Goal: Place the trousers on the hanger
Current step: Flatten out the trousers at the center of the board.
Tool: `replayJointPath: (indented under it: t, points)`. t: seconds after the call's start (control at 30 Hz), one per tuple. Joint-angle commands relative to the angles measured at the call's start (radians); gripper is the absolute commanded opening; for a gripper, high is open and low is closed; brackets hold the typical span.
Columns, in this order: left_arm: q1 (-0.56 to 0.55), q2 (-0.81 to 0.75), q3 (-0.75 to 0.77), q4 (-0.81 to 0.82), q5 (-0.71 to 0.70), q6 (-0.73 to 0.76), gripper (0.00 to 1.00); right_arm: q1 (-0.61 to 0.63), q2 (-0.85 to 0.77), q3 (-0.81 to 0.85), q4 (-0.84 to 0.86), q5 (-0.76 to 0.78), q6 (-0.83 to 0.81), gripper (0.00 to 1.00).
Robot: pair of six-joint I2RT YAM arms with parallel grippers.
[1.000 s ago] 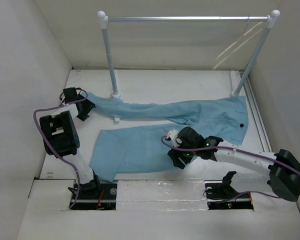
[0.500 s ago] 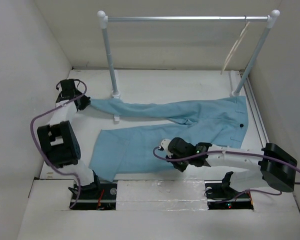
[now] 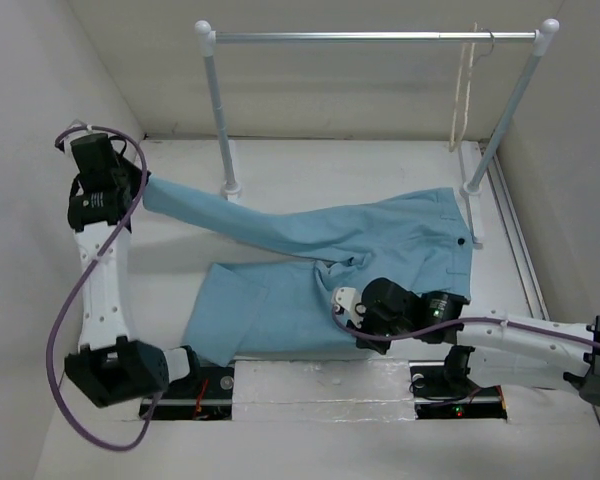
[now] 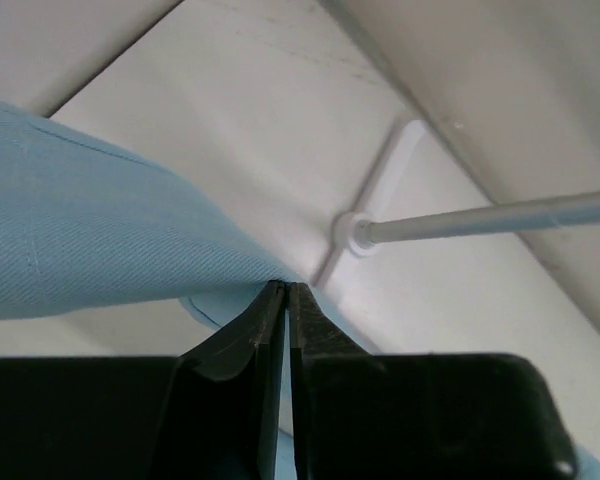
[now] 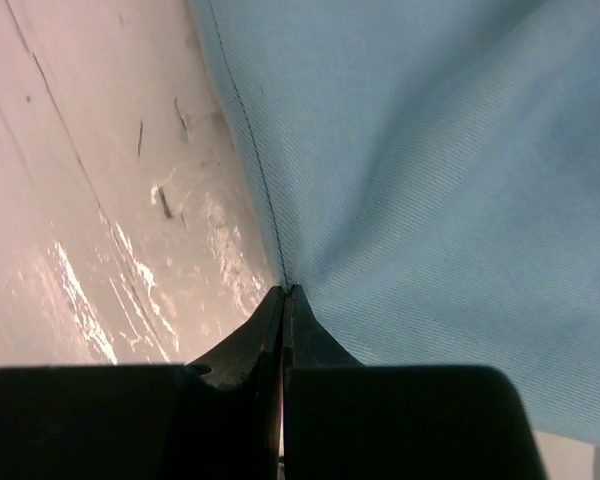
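Observation:
The light blue trousers [image 3: 360,240] lie spread over the white table, waistband and dark button [image 3: 461,241] at the right. My left gripper [image 3: 140,186] is raised at the far left, shut on the cuff end of the far leg, which slopes up off the table. In the left wrist view the jaws [image 4: 284,289] pinch the cloth [image 4: 80,240]. My right gripper [image 3: 348,308] is low at the near side, shut on the edge of the near leg; its jaws [image 5: 285,292] grip the hem of the cloth [image 5: 430,180]. The cream hanger [image 3: 467,90] hangs edge-on from the rail at the right.
A silver rail [image 3: 380,37] on two white posts [image 3: 216,110] spans the back of the table, its feet standing beside the trousers. White walls close in left, right and behind. The left post's foot [image 4: 355,232] lies just beyond my left fingers.
My left arm has risen and pulled the far leg's end up and leftward. The right gripper has closed on the near leg's edge and moved slightly toward the near side. The hanger has swung to edge-on.

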Motion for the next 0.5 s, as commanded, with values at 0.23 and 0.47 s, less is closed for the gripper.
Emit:
replayJointPath:
  t: [0.23,0.47]
  points:
    - [0.036,0.538,0.204,-0.151,-0.094,0.091,0.61,0.010,0.060,0.183,-0.163,-0.001,-0.040,0.64]
    - [-0.088,0.293,0.046,0.043,-0.039,0.049,0.72,-0.263,0.060,0.341,-0.124,0.131,-0.011,0.09]
